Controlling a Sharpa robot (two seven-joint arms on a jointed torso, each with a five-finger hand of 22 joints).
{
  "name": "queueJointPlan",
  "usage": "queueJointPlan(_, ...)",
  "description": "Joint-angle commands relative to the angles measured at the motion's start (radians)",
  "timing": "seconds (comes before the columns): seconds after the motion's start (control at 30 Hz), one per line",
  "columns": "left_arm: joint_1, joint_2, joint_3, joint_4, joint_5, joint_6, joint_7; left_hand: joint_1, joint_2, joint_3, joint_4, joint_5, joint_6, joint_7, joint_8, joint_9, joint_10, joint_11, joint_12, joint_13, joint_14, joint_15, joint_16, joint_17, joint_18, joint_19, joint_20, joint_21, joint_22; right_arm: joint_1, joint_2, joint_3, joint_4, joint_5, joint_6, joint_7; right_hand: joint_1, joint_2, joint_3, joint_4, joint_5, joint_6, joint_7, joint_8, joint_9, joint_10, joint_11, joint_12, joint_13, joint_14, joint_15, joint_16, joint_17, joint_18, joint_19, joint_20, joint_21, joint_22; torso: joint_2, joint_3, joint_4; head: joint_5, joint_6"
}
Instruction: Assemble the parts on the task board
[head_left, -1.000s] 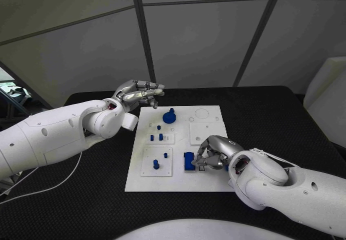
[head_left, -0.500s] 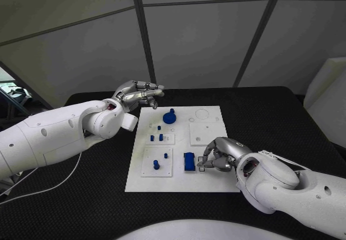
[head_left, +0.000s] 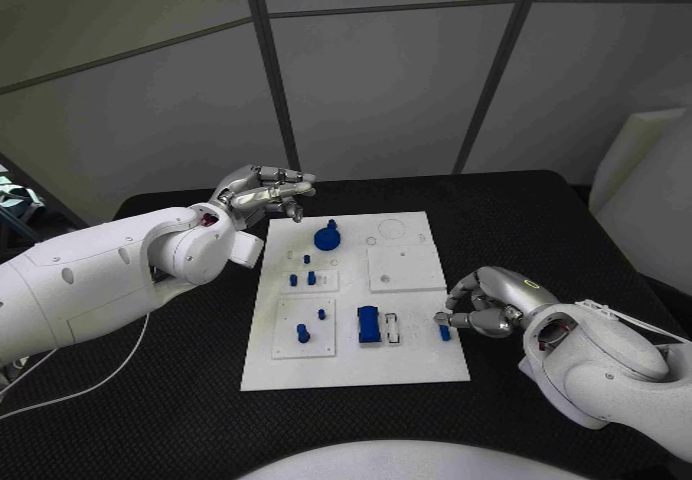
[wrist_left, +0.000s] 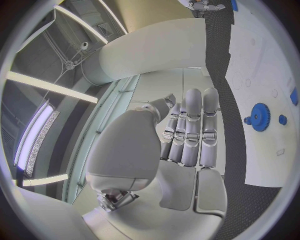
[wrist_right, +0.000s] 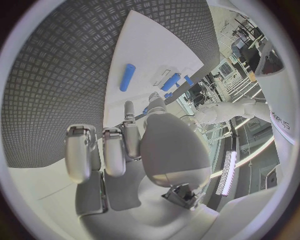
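Since a second ago the right hand has drawn back from the blue block to the board's right edge, and a small blue peg now lies flat on the board just beside its fingertips. Its fingers curl inward; whether they touch the peg I cannot tell, and the right wrist view shows the peg lying apart from the fingers.

The left hand stays raised past the board's far left corner, fingers held out nearly straight, holding nothing.

On the board, a blue gear sits near the far left, small pegs stand in the plate nearer than it, and two more stand in the near left plate. The block stands just left of a white frame. Nothing lies between the right hand and the loose peg.
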Motion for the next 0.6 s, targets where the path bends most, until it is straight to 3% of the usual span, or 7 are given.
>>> queueJointPlan(0.03, 0.0, 0.002, 0.0, 0.003, 0.004, 0.01, 0.005, -0.004, 0.002, -0.001, -0.005, 0.001, -0.004, 0.001, 0.005, -0.001, -0.007, 0.001, 0.004, -0.001, -0.005, 0.001, 0.004, -0.001, 0.013, -0.003, 0.0, -0.004, -0.001, 0.001, -0.005, 0.001, 0.002, -0.074, 0.041, -0.019, 0.002, 0.001, -0.002, 0.007, 0.006, 0.015, -0.003, -0.006, -0.004, 0.005, 0.006, 0.001, 0.016, 0.088, 0.007, -0.002, 0.188, -0.014, 0.064, 0.008, -0.003, 0.207, -0.001, 0.0022, -0.0044, -0.008, -0.001)
queueJointPlan(0.3, -0.001, 0.004, -0.002, 0.002, 0.004, 0.011, 0.005, -0.004, 0.002, -0.001, -0.005, 0.001, -0.004, 0.001, 0.005, -0.001, -0.007, 0.001, 0.004, -0.001, -0.005, 0.001, 0.004, -0.001, 0.013, -0.003, 0.0, -0.004, -0.001, 0.0, 0.013, 0.0, -0.028, -0.092, 0.12, -0.061, 0.009, 0.002, -0.011, 0.02, 0.034, 0.058, -0.013, -0.011, -0.011, 0.01, -0.002, 0.011, 0.024, 0.089, 0.001, -0.001, 0.193, -0.015, 0.065, 0.004, -0.001, 0.209, 0.0, -0.0001, 0.0011, -0.014, -0.004)
queueJointPlan(0.6, -0.001, 0.002, -0.002, 0.002, 0.004, 0.011, 0.005, -0.004, 0.002, -0.001, -0.005, 0.001, -0.004, 0.001, 0.005, -0.001, -0.007, 0.001, 0.004, -0.001, -0.005, 0.001, 0.004, -0.001, 0.013, -0.003, 0.0, -0.004, -0.001, -0.002, 0.052, -0.001, -0.061, -0.085, 0.152, -0.073, 0.021, 0.004, -0.013, 0.023, 0.054, 0.079, -0.02, -0.01, -0.007, 0.013, -0.008, 0.015, 0.028, 0.09, -0.004, 0.0, 0.195, -0.015, 0.067, 0.0, 0.0, 0.211, 0.0, -0.001, 0.003, -0.014, -0.009)
